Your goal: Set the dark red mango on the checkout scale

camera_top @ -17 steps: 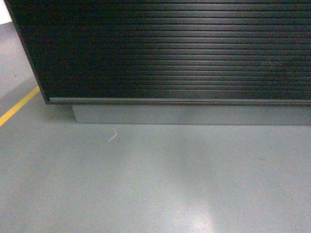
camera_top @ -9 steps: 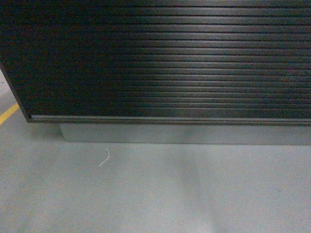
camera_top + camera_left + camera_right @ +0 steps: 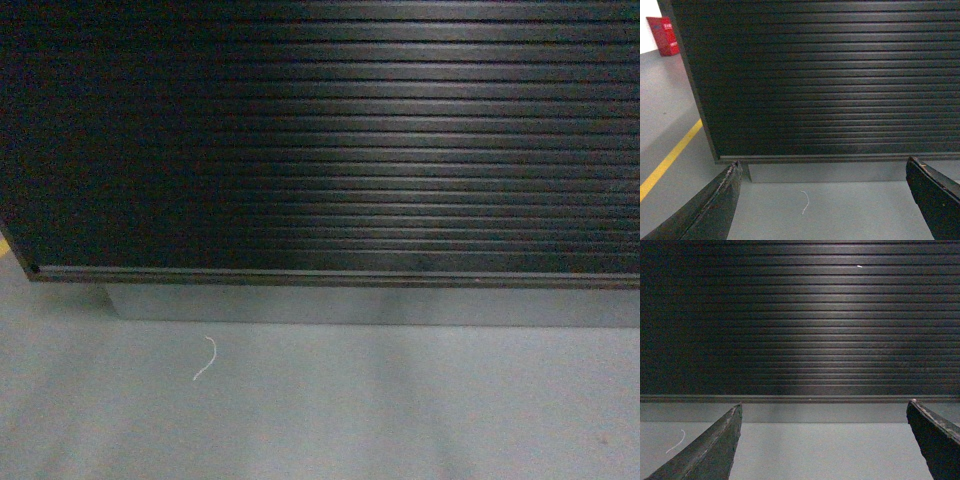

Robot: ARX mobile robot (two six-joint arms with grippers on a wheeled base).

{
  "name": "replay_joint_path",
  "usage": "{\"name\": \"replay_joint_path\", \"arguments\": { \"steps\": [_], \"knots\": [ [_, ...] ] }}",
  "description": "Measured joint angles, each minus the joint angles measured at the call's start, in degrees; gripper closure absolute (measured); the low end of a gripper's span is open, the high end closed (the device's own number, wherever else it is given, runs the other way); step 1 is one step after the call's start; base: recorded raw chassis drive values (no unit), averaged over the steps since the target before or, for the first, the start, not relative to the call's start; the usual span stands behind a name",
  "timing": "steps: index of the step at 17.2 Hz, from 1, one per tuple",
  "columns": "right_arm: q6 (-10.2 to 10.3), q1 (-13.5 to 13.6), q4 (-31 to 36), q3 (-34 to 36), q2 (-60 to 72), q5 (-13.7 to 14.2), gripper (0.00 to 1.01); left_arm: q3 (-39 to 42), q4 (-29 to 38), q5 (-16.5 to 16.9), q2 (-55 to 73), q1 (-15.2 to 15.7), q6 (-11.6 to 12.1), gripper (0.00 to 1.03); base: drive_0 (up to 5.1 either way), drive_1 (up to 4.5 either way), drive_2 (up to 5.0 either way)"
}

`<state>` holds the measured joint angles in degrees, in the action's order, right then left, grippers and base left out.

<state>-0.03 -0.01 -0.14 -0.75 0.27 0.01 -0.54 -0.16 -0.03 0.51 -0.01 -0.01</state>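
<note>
The checkout (image 3: 340,150) fills the head view as a black, horizontally ribbed front panel on a grey base (image 3: 380,307); its top is out of view. The same panel shows in the left wrist view (image 3: 830,80) and the right wrist view (image 3: 800,320). The dark red mango and the scale are out of view. My left gripper (image 3: 822,167) is open, with only floor between its dark fingers (image 3: 715,205). My right gripper (image 3: 822,407) is open and empty too, its fingers (image 3: 710,445) low before the checkout's base. Neither gripper shows in the head view.
Grey floor (image 3: 380,410) lies before the counter, with a small white thread (image 3: 204,360) on it. The counter's left corner (image 3: 700,115) shows in the left wrist view, with a yellow floor line (image 3: 670,160) and a red box (image 3: 662,35) beyond it.
The checkout panel has grown larger and slid lower in the head view, its left corner shifting left. The yellow floor line has almost left that view. The white thread sits lower.
</note>
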Motion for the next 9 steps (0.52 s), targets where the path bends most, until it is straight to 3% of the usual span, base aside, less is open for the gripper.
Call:
{"name": "replay_joint_path", "arguments": {
  "steps": [9],
  "knots": [
    [0.0, 0.0, -0.2, 0.0, 0.0, 0.0, 0.03, 0.0, 0.0, 0.0, 0.0, 0.0, 0.0, 0.05, 0.0, 3.16, -3.2]
  ]
}}
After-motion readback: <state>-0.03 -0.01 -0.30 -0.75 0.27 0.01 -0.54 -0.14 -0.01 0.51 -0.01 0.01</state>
